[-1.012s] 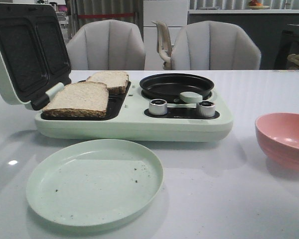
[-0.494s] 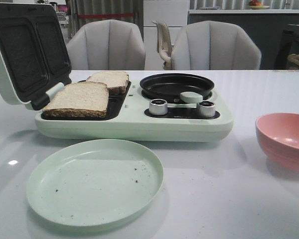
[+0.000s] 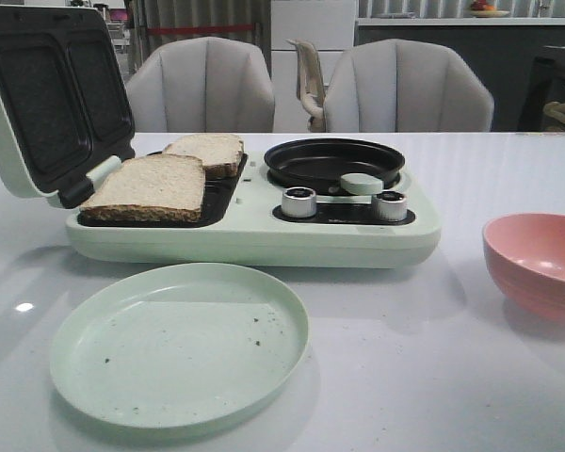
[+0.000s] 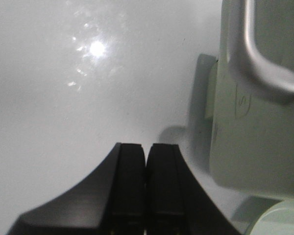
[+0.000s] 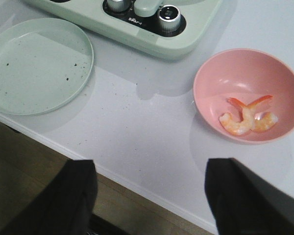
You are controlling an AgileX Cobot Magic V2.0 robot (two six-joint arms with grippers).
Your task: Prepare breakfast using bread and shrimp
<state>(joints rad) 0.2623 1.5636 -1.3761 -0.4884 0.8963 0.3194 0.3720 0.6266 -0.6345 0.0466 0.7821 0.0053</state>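
Observation:
Two slices of bread (image 3: pixel 149 187) (image 3: pixel 207 153) lie on the dark grill plate of the open pale green breakfast maker (image 3: pixel 254 235). Two pale orange shrimp (image 5: pixel 248 119) rest inside the pink bowl (image 5: pixel 245 78), which shows at the right edge of the front view as the bowl (image 3: pixel 537 264). My right gripper (image 5: pixel 149 169) hangs open over the table's front edge, short of the bowl, holding nothing. My left gripper (image 4: pixel 146 152) is shut and empty above bare white table, beside the maker's lid with its metal handle (image 4: pixel 257 58). Neither gripper shows in the front view.
An empty pale green plate (image 3: pixel 179 344) with dark crumbs sits in front of the maker. A round black pan (image 3: pixel 334 162) and two knobs (image 3: pixel 299 201) occupy the maker's right half. Its lid (image 3: pixel 52 94) stands open at the left. Grey chairs (image 3: pixel 405 89) stand behind the table.

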